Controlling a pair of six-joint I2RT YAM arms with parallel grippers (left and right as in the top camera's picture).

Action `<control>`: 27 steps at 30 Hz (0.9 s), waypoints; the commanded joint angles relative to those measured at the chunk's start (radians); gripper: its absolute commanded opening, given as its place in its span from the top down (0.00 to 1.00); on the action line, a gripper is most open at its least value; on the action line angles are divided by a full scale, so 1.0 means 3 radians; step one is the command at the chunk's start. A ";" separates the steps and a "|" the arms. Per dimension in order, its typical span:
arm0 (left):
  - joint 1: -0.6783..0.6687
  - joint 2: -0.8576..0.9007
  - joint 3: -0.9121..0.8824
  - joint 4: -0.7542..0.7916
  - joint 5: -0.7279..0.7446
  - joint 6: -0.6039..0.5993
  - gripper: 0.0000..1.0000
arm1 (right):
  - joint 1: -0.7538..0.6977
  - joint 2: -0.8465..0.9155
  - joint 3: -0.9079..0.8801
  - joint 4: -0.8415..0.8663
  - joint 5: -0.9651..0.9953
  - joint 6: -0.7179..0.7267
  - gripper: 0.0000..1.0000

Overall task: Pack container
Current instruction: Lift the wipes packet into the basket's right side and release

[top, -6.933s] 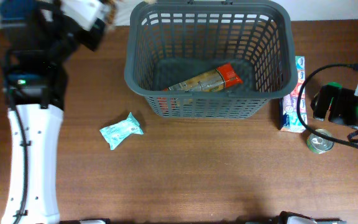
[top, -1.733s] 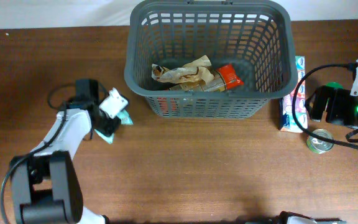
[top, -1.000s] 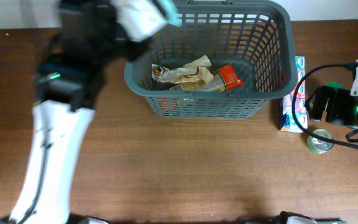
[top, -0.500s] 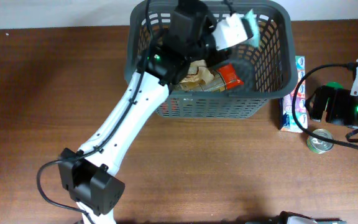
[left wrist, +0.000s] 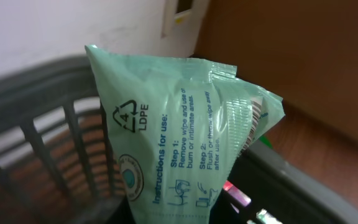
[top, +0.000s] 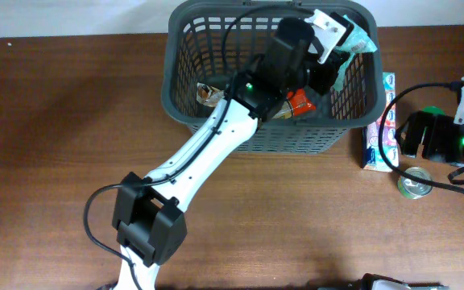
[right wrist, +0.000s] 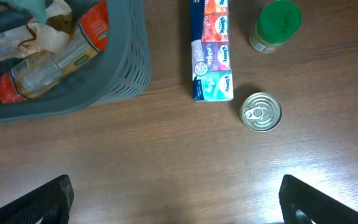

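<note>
Our left gripper (top: 338, 40) has swung further right over the dark grey, lattice-walled basket (top: 185, 97), clenched on the green wipes pack (left wrist: 179, 143), while our right gripper (right wrist: 179, 200) is spread wide, empty.

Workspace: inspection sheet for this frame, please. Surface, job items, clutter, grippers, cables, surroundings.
Surface: wooden table, no spills seen.
Job's things: basket holds a red-ended packet and a crumpled wrapper; wipes pack held over its far right corner.
Clutter: tissue multipack, tin can and green-lidded jar, right of the basket.
Grippers: left gripper shut on the wipes pack; right gripper open above the table.
Cables: black cable loops by the right arm.
Surroundings: white wall behind the table.
</note>
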 commanded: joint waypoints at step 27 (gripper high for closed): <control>0.0045 0.0029 0.0060 0.0693 0.1013 -0.0961 0.01 | -0.0009 0.0011 0.0008 -0.0001 -0.0045 -0.0013 0.01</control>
